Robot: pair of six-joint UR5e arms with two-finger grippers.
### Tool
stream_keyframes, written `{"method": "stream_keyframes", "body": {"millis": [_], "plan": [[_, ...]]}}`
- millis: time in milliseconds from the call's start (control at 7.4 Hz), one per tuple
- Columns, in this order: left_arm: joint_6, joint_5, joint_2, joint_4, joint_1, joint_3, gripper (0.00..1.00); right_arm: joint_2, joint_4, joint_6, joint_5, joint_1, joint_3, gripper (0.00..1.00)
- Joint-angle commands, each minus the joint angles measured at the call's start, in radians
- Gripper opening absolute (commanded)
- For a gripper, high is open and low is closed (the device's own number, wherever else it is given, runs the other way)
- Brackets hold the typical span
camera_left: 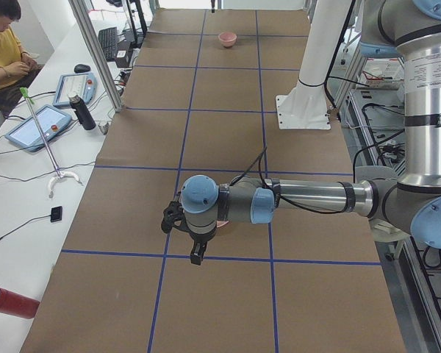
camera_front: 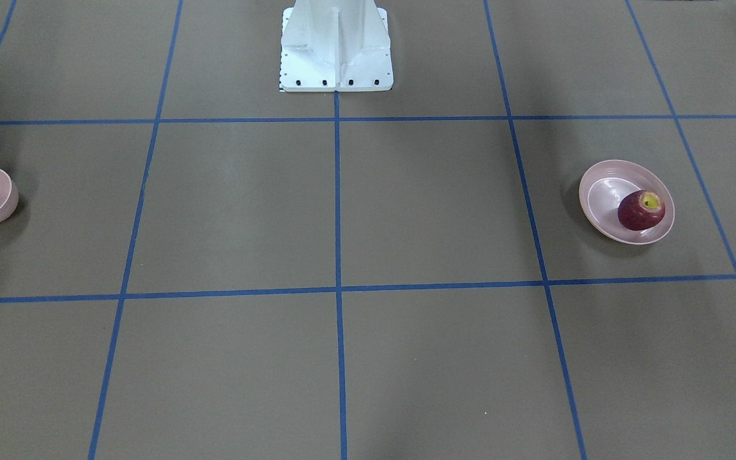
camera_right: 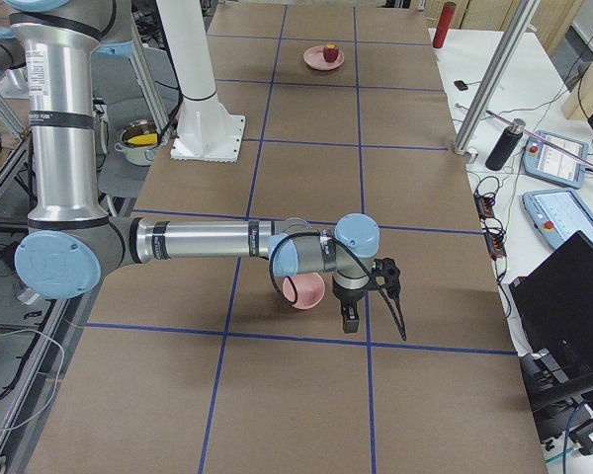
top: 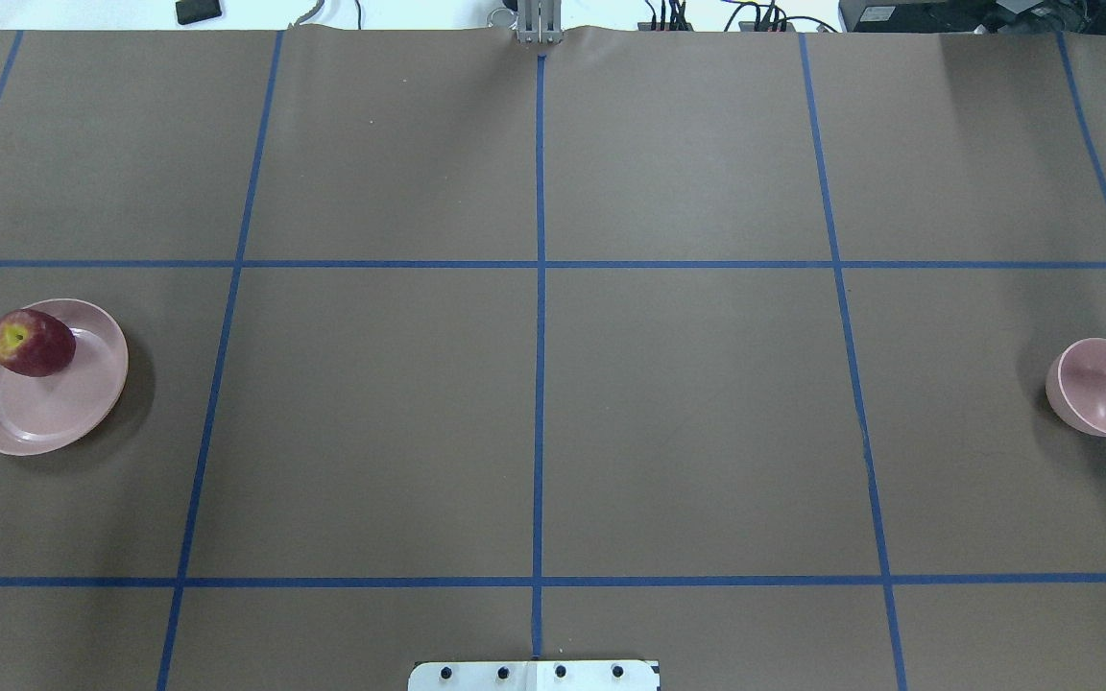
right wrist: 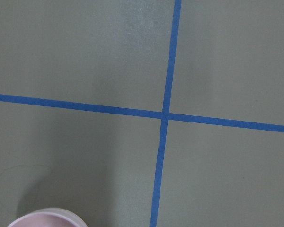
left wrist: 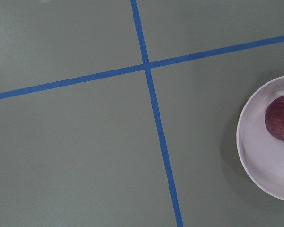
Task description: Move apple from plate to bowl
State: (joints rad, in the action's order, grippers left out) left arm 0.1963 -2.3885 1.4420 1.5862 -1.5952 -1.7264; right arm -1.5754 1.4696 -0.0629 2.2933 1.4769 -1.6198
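The dark red apple (top: pixel 32 343) with its yellow stem patch sits on the far rim side of the pale pink plate (top: pixel 44 408) at the table's left end; both also show in the front view, apple (camera_front: pixel 641 209) and plate (camera_front: pixel 603 191). The small pink bowl (top: pixel 1105 387) stands empty at the right end. In the left side view my left gripper (camera_left: pixel 196 256) hangs over the plate area; I cannot tell if it is open or shut. In the right side view my right gripper (camera_right: pixel 348 320) hangs just beside the bowl (camera_right: pixel 304 290); its state is unclear too. The left wrist view shows the apple (left wrist: pixel 281 119) at its right edge.
The white robot pedestal (camera_front: pixel 336 48) stands at the table's middle front. Blue tape lines grid the brown table. An operator (camera_left: pixel 4 44), tablets and a bottle (camera_left: pixel 81 112) lie on the side bench. A laptop (camera_right: pixel 573 296) stands beside the right end.
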Motion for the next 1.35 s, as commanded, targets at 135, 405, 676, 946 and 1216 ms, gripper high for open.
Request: {"method": "stream_keyframes", "body": {"millis": [135,405,676,946,1216], "plan": [[-0.001,-0.009,0.003,0.000,0.000,-0.005,0.99,0.000,0.000,0.000,0.000,-0.001,0.001,1.00],[0.000,-0.008,0.011,0.002,0.000,-0.007,0.99,-0.001,-0.041,0.002,0.000,0.000,0.011,1.00],[0.000,-0.008,0.012,0.002,0.000,-0.005,0.99,-0.023,-0.098,0.000,0.008,-0.013,0.020,1.00],[0.000,-0.008,0.009,0.002,0.000,-0.007,0.99,-0.076,-0.179,-0.070,0.083,-0.076,0.017,1.00],[0.000,-0.008,0.008,0.002,0.000,-0.007,0.99,-0.190,-0.460,-0.272,0.080,-0.165,0.021,1.00]]}}
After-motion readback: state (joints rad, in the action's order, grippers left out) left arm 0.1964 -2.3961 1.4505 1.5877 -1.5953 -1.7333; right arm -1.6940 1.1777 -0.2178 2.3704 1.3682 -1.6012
